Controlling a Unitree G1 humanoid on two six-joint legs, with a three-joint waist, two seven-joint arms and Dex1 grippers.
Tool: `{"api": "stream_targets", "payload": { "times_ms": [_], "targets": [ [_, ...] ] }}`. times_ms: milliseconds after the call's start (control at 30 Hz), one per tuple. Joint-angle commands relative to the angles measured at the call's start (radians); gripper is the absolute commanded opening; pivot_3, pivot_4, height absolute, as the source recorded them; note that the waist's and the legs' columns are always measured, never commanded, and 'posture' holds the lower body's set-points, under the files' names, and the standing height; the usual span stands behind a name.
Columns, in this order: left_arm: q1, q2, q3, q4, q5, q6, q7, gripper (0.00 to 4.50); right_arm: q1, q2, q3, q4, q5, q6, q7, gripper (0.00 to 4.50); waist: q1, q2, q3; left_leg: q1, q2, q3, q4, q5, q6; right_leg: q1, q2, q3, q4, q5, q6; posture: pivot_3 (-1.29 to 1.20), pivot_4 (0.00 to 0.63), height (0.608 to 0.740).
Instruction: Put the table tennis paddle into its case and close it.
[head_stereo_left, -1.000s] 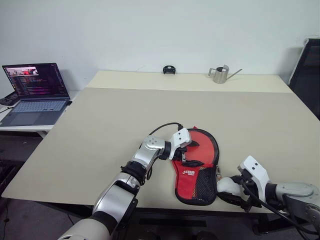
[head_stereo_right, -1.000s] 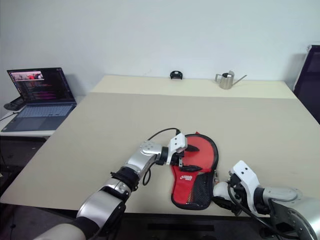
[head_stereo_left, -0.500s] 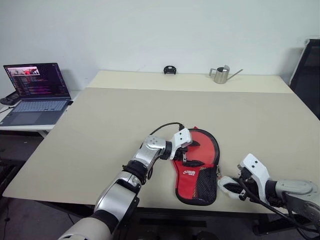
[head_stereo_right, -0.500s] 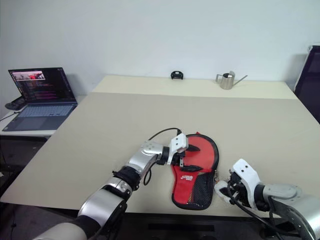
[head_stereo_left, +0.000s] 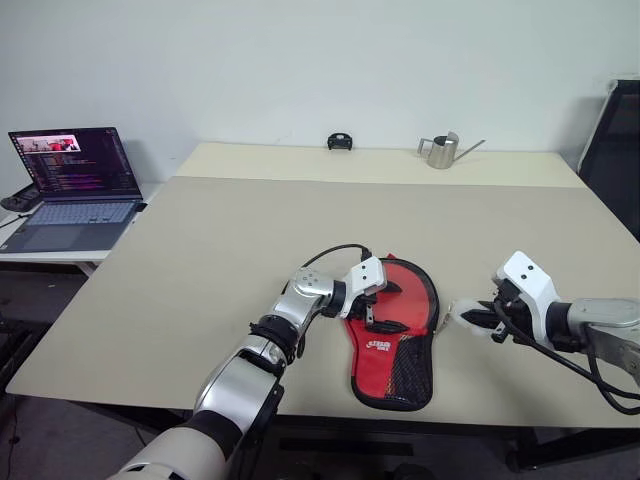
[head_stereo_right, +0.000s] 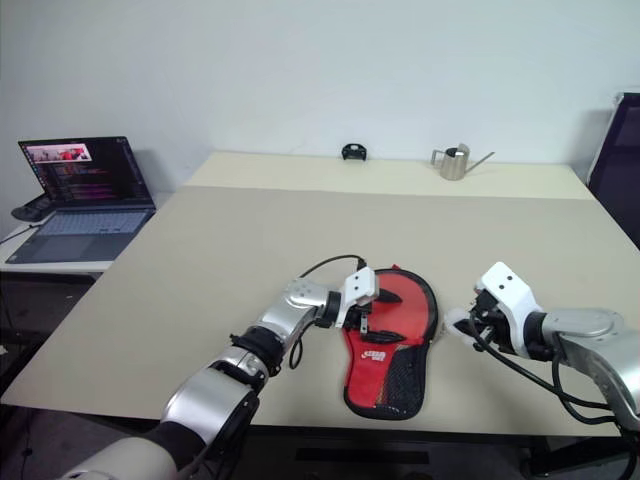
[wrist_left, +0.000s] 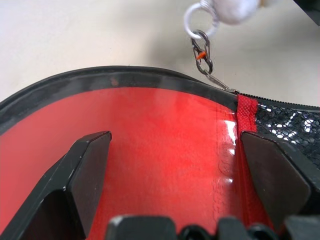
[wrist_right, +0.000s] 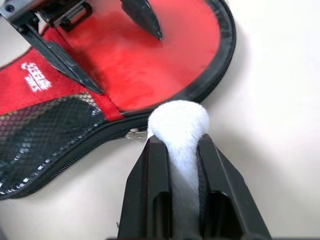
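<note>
Case: a red paddle-shaped case (head_stereo_left: 395, 335) with a black zipper edge, white logo and black mesh pocket lies flat near the front edge of the table (head_stereo_left: 200, 260); the paddle itself cannot be made out apart from it.
Left gripper: the left gripper (head_stereo_left: 378, 305) rests over the case's round red face, its two black fingers (wrist_left: 85, 165) spread wide on either side of the red surface.
Right gripper: the right gripper (head_stereo_left: 472, 319) sits just beside the case's right edge, its jaws clamped on a white fluffy pull (wrist_right: 179, 125) joined by a small metal clip (wrist_left: 202, 52) to the zipper.
Table: a broad pale beige top, bare around the case; a seam marks a second table pushed against its far side.
Far edge: a small black object (head_stereo_left: 339, 141) and a metal watering can (head_stereo_left: 440, 150) stand well apart near the wall.
Left side: an open laptop (head_stereo_left: 70, 185) with a lit screen sits on a lower desk.
Room: a plain white wall; a dark chair (head_stereo_left: 615, 150) at the far right.
</note>
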Motion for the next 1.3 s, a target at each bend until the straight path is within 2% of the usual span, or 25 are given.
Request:
{"api": "stream_targets", "payload": {
  "times_ms": [33, 233, 333, 467, 933, 1300],
  "targets": [
    [0.037, -0.012, -0.028, 0.025, 0.043, 0.012, -0.020, 4.50, 0.031, -0.094, -0.028, 0.022, -0.028, -0.067, 0.093, 0.19, 0.003, 0.000, 0.000, 0.000, 0.000, 0.000, 0.000, 0.000, 0.000, 0.000, 0.000, 0.000, 0.000, 0.000, 0.000, 0.00, 0.150, 0.740],
    [0.057, -0.015, -0.034, 0.002, 0.046, 0.018, -0.028, 4.50, 0.199, -0.216, -0.094, -0.093, 0.044, -0.098, 0.291, 0.19, 0.004, 0.000, 0.000, 0.000, 0.001, 0.000, -0.001, 0.000, 0.000, 0.001, 0.000, 0.000, -0.002, 0.000, 0.000, 0.00, 0.150, 0.740],
    [0.059, -0.014, -0.036, 0.002, 0.050, 0.020, -0.026, 4.50, 0.278, -0.245, -0.108, -0.145, 0.044, -0.126, 0.339, 0.19, 0.005, -0.001, -0.001, 0.001, 0.001, 0.000, -0.001, 0.000, 0.000, 0.002, 0.000, 0.000, -0.002, 0.000, 0.000, 0.00, 0.150, 0.740],
    [0.062, -0.017, -0.041, 0.002, 0.055, 0.022, -0.023, 4.50, 0.296, -0.235, -0.080, -0.205, 0.034, -0.151, 0.335, 0.19, 0.005, -0.001, 0.000, 0.007, 0.001, 0.000, -0.001, 0.000, 0.000, 0.008, -0.003, 0.000, -0.004, -0.001, 0.001, 0.00, 0.150, 0.740],
    [0.067, -0.022, -0.048, 0.002, 0.067, 0.033, -0.023, 4.50, 0.353, -0.249, 0.098, -0.366, -0.076, -0.267, 0.338, 0.19, 0.016, -0.001, -0.001, 0.006, 0.000, -0.001, -0.002, -0.001, 0.001, 0.008, -0.004, -0.001, -0.007, -0.001, 0.002, 0.00, 0.150, 0.740],
    [0.061, -0.039, -0.052, 0.006, 0.079, 0.040, -0.028, 4.50, 0.414, -0.269, 0.113, -0.558, -0.026, -0.236, 0.341, 0.19, 0.021, -0.003, -0.002, 0.006, 0.000, -0.002, -0.002, -0.001, 0.001, 0.009, -0.004, -0.002, -0.008, -0.001, 0.002, 0.00, 0.150, 0.740]
  ]
}}
